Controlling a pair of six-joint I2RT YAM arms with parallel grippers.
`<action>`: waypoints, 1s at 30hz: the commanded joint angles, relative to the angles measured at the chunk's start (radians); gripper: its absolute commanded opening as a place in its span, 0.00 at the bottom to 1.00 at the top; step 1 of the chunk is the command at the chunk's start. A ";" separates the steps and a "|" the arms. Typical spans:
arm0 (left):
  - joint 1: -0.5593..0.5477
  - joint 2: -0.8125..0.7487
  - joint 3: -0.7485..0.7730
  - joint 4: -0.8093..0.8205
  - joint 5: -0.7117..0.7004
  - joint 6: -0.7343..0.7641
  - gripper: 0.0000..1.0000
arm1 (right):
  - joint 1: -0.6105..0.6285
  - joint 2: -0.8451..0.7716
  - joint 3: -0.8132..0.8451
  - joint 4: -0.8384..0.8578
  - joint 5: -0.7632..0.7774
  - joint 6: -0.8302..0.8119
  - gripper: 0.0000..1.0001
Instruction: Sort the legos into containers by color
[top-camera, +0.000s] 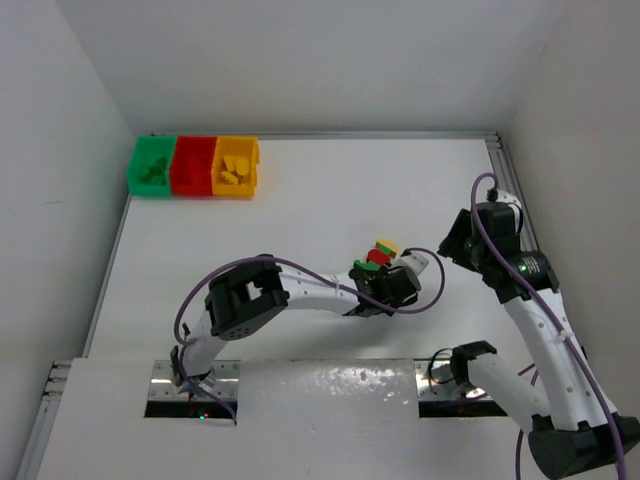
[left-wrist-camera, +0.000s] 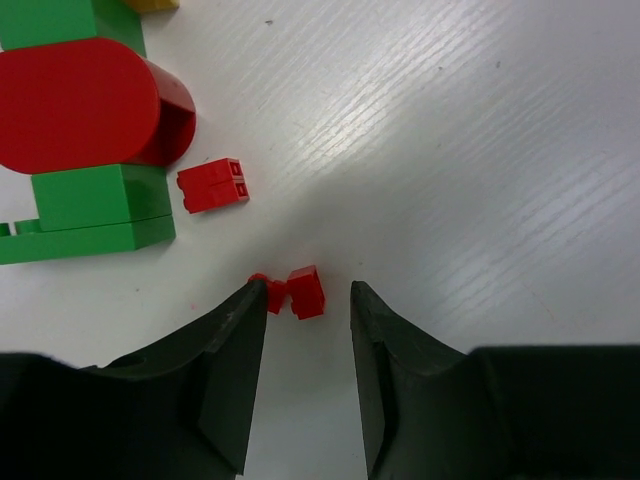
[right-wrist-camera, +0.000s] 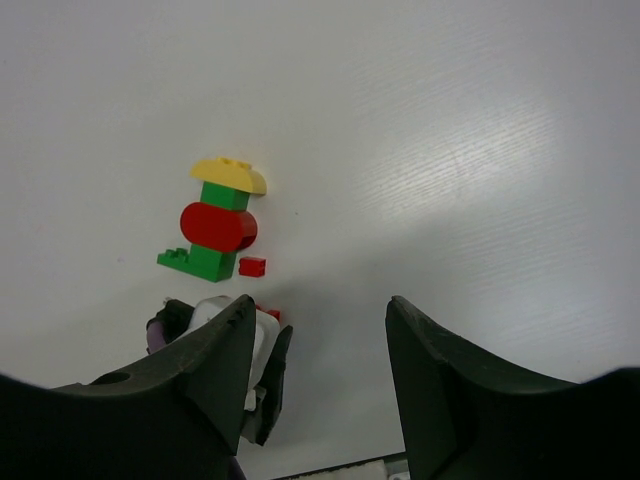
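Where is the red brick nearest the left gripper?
Left wrist view: the red brick lies on the table between the fingertips of the left gripper, below a second red brick.

No text, label or number is legible anywhere.

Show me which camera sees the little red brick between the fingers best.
Left wrist view: the little red brick lies large and sharp between the fingers of the left end effector. The right wrist view shows only a red speck; the top view hides it behind the arm.

Stacked lego tower (left-wrist-camera: 85, 120) crowds one side of the left pincer (left-wrist-camera: 308, 288); opposite side free.
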 joint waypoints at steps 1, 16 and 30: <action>0.004 0.015 0.014 0.024 0.006 -0.003 0.36 | -0.001 -0.012 -0.001 0.001 0.011 -0.002 0.55; 0.004 0.020 0.109 -0.058 -0.028 0.013 0.24 | -0.001 -0.009 0.016 -0.005 0.020 -0.008 0.55; 0.008 0.014 0.084 -0.083 0.024 -0.016 0.21 | -0.001 -0.003 0.024 -0.002 0.020 -0.009 0.55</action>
